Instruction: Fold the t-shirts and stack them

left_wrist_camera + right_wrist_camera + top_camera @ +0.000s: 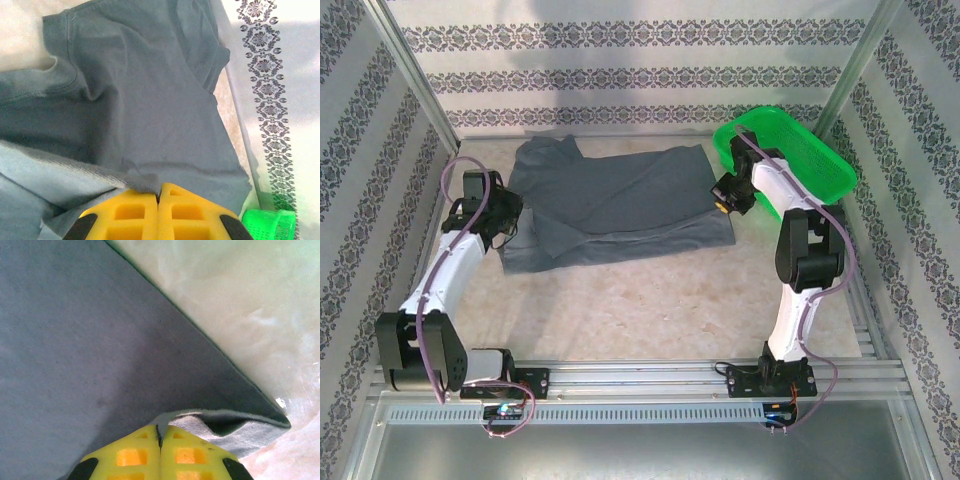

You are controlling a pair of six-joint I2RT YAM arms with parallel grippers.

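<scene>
Barely started imo: the shirt (620, 200) lies on the counter (650, 310), one fold half-made. Left end effector (159, 192) and right end effector (160, 429) both pinch its edges. Nothing stacked yet.

Both arms reach forward, left gripper (159, 189) raised and right gripper (160, 428) low, jaws pressed together.

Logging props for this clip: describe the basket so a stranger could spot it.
On the table, find the far right corner, by the patterned wall. The basket sits there, right of the grey t-shirt. It alone is bright green mesh.
</scene>
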